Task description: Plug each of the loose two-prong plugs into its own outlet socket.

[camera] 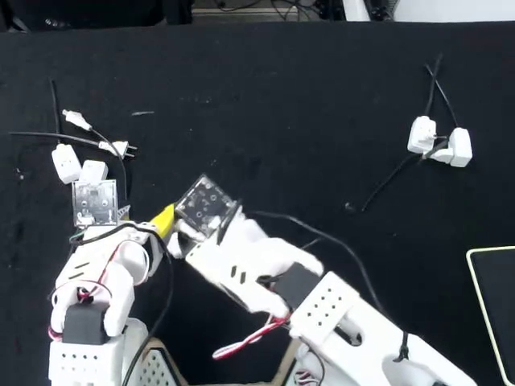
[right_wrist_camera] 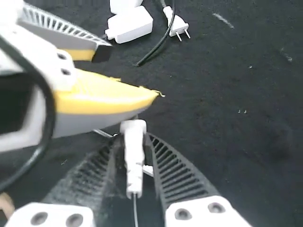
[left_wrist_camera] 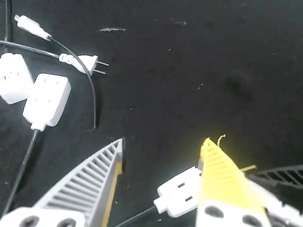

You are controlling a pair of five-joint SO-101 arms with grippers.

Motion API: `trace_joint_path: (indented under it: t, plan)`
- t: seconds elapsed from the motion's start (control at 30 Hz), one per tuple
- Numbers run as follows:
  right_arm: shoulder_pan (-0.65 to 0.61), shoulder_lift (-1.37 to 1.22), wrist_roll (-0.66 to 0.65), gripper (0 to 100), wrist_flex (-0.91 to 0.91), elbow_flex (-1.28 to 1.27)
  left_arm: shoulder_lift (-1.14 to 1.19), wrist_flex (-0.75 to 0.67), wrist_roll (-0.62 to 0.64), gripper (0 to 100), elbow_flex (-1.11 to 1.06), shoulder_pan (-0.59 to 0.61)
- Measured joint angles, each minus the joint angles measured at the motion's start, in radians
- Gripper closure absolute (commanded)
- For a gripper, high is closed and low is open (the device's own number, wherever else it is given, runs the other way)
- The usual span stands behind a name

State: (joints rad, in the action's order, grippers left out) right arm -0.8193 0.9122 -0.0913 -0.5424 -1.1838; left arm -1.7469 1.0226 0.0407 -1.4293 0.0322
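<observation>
From my remote station I saw both arms meet over the near left part of the black table (camera: 282, 96). The right gripper (right_wrist_camera: 132, 142) had its dark ribbed fingers closed from both sides on a white plug (right_wrist_camera: 133, 161), with its thin cord trailing back between the fingers. The left gripper (left_wrist_camera: 164, 140) stood wide open and gripped nothing. Its grey finger (left_wrist_camera: 97, 177) was well off to one side, and its yellow finger (left_wrist_camera: 220, 175) showed just beside the slotted face of a separate white socket lying below. A loose plug (camera: 121, 147) lay on the table toward the left edge, well apart from both grippers, with its two prongs bare and pointing toward the middle of the table. Just beside it, closer to the left edge, lay a pair of sockets (camera: 79, 167) side by side, each on its own cord. A slim white connector (camera: 76, 119) sat a little farther back on another black cord, and I could not make out its prongs. Near the far right corner two white blocks (camera: 441, 141) lay close together with black cords running off them; I could not tell whether anything was plugged in there. A flat panel (camera: 492, 297) with a pale rim rested at the right edge.
</observation>
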Motion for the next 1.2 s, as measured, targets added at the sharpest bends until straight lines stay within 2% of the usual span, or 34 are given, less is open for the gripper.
trace_joint_path:
  t: [0.9, 1.1, 1.2]
  plan:
    - [0.023, 0.029, 0.005, 98.8, -0.040, 0.034, 0.012, 0.008, -0.003, 74, -0.021, -0.002]
    - [0.023, 0.029, 0.005, 98.8, -0.040, 0.031, 0.012, -0.063, -0.005, 74, -0.021, 0.141]
    - [0.023, 0.029, 0.005, 98.8, -0.021, 0.003, 0.012, -0.086, 0.006, 74, -0.021, 0.158]
